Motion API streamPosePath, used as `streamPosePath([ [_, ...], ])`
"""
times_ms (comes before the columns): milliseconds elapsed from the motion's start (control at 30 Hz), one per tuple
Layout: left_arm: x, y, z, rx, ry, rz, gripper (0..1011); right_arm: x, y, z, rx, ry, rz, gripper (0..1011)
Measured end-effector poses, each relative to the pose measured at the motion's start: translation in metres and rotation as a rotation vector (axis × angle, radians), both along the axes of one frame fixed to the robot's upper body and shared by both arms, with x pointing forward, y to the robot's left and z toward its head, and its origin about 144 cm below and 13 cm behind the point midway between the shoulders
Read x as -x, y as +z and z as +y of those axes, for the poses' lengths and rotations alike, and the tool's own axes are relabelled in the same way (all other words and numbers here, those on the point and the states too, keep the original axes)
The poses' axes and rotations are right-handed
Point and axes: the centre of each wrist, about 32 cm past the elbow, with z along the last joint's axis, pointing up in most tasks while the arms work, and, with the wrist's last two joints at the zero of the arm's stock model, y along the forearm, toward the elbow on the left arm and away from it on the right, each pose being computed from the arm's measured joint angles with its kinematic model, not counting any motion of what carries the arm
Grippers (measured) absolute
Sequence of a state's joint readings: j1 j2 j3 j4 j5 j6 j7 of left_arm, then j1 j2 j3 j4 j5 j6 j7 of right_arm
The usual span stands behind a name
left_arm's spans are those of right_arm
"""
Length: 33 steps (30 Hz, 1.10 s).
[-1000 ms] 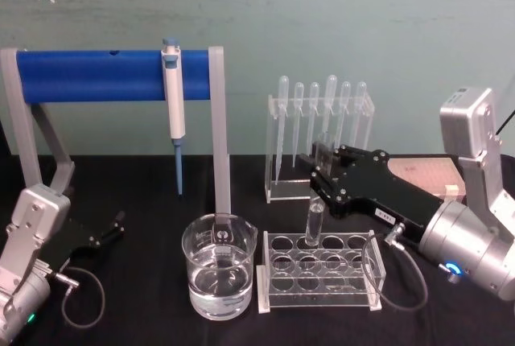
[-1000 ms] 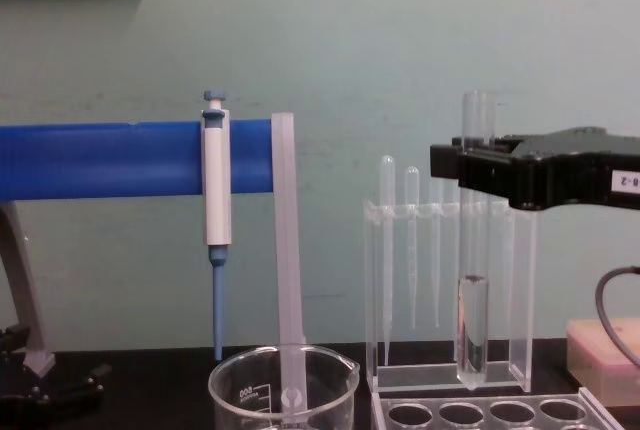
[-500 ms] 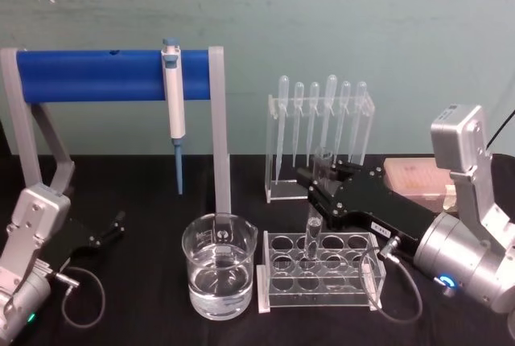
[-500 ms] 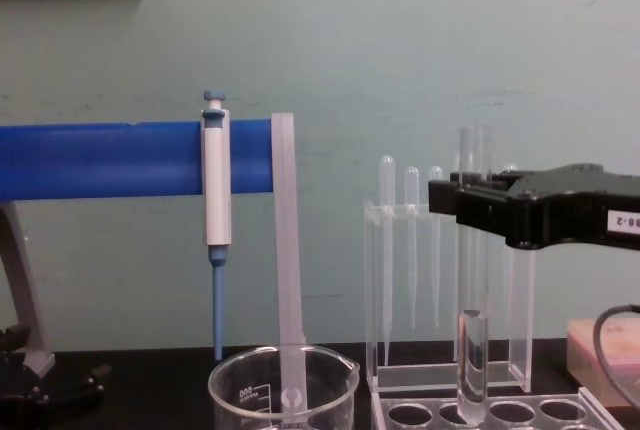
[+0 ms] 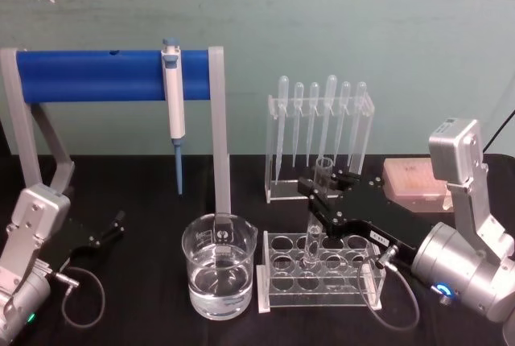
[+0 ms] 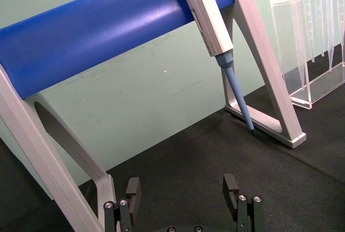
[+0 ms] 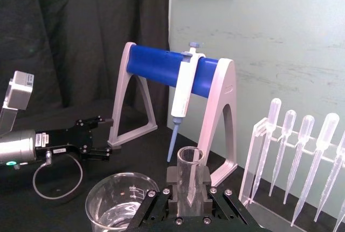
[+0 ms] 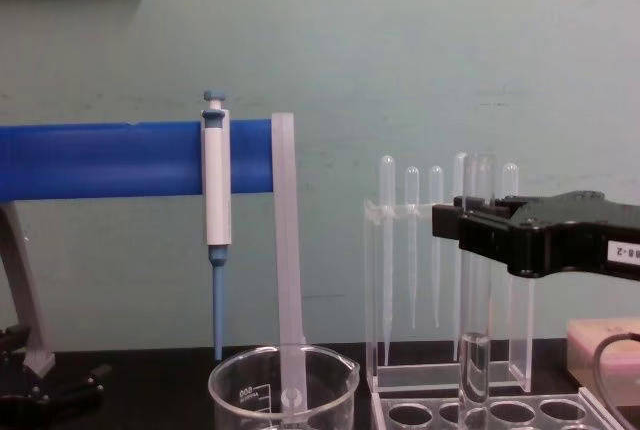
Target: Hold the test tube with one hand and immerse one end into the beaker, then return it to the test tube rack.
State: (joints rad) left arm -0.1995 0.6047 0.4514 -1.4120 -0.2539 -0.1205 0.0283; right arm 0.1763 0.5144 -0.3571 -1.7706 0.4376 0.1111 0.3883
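The test tube (image 5: 315, 211) stood upright, its lower end set into a back-row hole of the clear rack (image 5: 320, 272), and was clamped near its upper part between the fingers of the right gripper (image 5: 322, 193). The beaker (image 5: 219, 276), partly filled with clear liquid, stood just left of the rack. The left gripper (image 5: 113, 228) was parked low at the table's left, its fingers spread apart and empty.
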Motion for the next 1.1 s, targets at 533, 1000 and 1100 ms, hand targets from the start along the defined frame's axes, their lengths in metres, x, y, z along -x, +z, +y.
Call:
streamPosePath([
  [533,0.0,0.0,0.0,0.0,0.0,0.0,1000,-0.002,-0.019,-0.001,-0.006,-0.007,0.013,228],
  [1000,0.0,0.0,0.0,0.0,0.0,0.0,1000,-0.003,-0.035,-0.002,-0.004,-0.005,0.003,228],
  [1100,0.0,0.0,0.0,0.0,0.0,0.0,1000,-0.003,-0.038,-0.002,-0.005,-0.006,0.004,228],
])
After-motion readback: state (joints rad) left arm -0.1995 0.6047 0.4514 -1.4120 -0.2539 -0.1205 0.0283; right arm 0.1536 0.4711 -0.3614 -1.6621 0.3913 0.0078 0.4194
